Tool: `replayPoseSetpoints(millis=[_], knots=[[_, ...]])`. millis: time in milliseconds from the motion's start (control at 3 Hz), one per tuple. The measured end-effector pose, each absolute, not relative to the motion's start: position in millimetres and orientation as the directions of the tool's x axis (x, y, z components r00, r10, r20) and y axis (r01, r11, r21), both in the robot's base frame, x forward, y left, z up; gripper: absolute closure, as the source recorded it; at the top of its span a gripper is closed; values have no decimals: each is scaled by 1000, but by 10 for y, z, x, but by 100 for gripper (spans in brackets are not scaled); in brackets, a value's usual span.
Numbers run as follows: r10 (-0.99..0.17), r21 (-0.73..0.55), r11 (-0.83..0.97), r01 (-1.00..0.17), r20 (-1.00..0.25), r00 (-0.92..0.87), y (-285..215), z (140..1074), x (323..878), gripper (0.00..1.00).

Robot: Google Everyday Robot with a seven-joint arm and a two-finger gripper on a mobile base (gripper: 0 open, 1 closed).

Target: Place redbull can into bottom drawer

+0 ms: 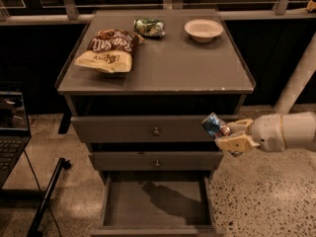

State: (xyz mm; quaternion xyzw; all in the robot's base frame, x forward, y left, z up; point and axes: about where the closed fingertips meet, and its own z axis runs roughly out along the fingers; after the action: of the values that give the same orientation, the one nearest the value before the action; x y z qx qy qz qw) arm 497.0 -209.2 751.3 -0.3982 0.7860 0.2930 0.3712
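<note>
Just off the right end of the top knobbed drawer (148, 130), the gripper (229, 135) hangs with its jaws clamped on the redbull can (213, 125), which tilts in toward the cabinet front. Lower down, the bottom drawer (129, 204) stands pulled open, a shadow lying across its grey floor. Up on the surface (187, 68) sit a chip bag (111, 51), a crumpled green can (149, 27) and a pale bowl (203, 29).

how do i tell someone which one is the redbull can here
Find the grey cabinet, then look just off its front right corner, level with the top drawer. There the gripper holds the redbull can in mid-air. It is blue and silver, unlike the green can lying on the cabinet's top.
</note>
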Motion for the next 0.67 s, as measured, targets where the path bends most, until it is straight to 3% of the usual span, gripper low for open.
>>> replayPoseSetpoints(millis=[667], knots=[[-335,306,590,-747,-749,-572,-2274,6144,4920,100]])
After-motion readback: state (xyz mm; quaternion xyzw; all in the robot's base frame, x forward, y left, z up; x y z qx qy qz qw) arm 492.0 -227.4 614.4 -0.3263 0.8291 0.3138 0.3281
